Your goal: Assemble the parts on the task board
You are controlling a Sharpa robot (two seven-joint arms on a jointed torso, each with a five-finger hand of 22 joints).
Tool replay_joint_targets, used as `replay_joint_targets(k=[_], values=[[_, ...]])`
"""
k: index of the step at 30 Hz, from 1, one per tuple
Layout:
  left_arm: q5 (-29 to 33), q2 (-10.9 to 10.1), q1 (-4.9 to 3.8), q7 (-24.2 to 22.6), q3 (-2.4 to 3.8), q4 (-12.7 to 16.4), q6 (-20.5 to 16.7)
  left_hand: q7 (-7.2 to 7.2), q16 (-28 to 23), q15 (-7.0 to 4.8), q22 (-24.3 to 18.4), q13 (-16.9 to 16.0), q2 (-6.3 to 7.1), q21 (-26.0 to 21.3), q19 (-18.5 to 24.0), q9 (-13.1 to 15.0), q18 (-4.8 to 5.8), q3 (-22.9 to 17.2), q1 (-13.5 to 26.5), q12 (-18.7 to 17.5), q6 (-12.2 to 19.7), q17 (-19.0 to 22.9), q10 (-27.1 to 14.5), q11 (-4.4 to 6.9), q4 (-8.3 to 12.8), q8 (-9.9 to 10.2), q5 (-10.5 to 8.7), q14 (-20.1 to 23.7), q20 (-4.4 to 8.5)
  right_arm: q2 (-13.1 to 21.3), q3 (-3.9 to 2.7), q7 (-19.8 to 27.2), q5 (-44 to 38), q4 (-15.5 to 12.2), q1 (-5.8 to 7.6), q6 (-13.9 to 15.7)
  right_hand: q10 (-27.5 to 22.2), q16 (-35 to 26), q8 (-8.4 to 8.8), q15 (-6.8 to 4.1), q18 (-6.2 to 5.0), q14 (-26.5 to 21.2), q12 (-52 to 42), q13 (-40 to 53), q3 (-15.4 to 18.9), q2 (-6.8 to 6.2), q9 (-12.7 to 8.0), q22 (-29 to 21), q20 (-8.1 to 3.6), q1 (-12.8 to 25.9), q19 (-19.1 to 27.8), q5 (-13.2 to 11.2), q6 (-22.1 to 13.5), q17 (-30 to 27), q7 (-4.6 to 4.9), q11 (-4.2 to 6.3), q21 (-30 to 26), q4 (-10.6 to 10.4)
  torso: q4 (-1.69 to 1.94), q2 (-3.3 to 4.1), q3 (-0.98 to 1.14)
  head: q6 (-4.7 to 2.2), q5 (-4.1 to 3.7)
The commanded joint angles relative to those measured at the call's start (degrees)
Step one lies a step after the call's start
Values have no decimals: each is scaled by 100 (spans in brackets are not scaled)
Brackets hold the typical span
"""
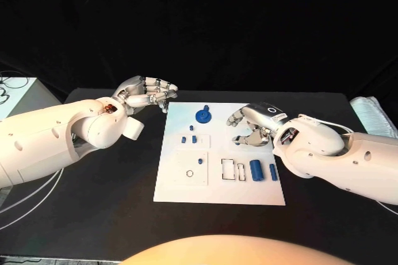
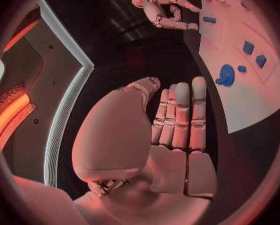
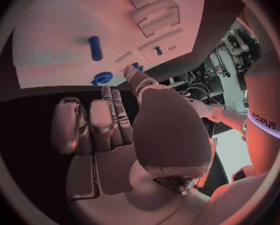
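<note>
The white task board (image 1: 219,187) lies mid-table. On it are a blue knobbed disc (image 1: 204,115), two small blue blocks (image 1: 188,139), a short blue peg (image 1: 238,141), and a blue cylinder (image 1: 256,169) beside a thin pin (image 1: 273,172). My right hand (image 1: 253,126) hovers over the board's right edge with bent fingers just above the short peg (image 2: 209,20) and holds nothing. My left hand (image 1: 148,94) hangs off the board's far left corner, fingers loosely bent and empty. The left wrist view shows the disc (image 2: 225,75), and the right wrist view shows the peg (image 3: 95,48).
Empty rectangular outlines (image 1: 232,169) are marked in black on the board beside the cylinder. A white box (image 1: 20,95) stands beyond the table's far left corner, with cables (image 1: 25,202) trailing off the left side. A pale ribbed object (image 1: 371,112) sits at the right edge.
</note>
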State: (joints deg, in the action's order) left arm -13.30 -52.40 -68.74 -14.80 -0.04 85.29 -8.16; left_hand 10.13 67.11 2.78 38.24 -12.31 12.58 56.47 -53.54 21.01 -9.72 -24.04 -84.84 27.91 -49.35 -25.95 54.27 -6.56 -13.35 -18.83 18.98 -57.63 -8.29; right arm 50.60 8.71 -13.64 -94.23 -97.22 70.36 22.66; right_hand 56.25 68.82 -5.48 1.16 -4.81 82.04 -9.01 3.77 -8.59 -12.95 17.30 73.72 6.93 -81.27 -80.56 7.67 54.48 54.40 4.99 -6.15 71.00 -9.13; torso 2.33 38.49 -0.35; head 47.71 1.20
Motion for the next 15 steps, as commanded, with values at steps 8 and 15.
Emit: replay_joint_targets(k=[8, 15], values=[[54, 30, -3, -24, 3, -3, 120, 35, -22, 5, 9, 5, -16, 24, 5, -9, -79, -32, -62, -20, 14, -5, 14, -21, 7, -32, -14, 1, -9, -25, 15, -22, -79, 366, 17, -827, -372, -21, 110, 69, -33, -79, 41, -8, 743, -178, -40, -149, 59, -533, 123, 32, -149, -114, -78, -87, -237, -779, 6, 0, 3, -44, -22], [57, 29, -3, -17, 3, -7, 119, 35, -22, 5, 9, 5, -16, 24, 5, -9, -79, -32, -62, -20, 14, -5, 14, -21, 7, -32, -14, 1, -9, -96, 31, -42, -152, 505, -17, -1047, -332, 9, 105, 66, -30, -64, 0, 6, 725, -137, -37, -131, 61, -541, 108, 18, -142, -83, -86, -77, -220, -777, 9, 6, -4, -35, -9]])
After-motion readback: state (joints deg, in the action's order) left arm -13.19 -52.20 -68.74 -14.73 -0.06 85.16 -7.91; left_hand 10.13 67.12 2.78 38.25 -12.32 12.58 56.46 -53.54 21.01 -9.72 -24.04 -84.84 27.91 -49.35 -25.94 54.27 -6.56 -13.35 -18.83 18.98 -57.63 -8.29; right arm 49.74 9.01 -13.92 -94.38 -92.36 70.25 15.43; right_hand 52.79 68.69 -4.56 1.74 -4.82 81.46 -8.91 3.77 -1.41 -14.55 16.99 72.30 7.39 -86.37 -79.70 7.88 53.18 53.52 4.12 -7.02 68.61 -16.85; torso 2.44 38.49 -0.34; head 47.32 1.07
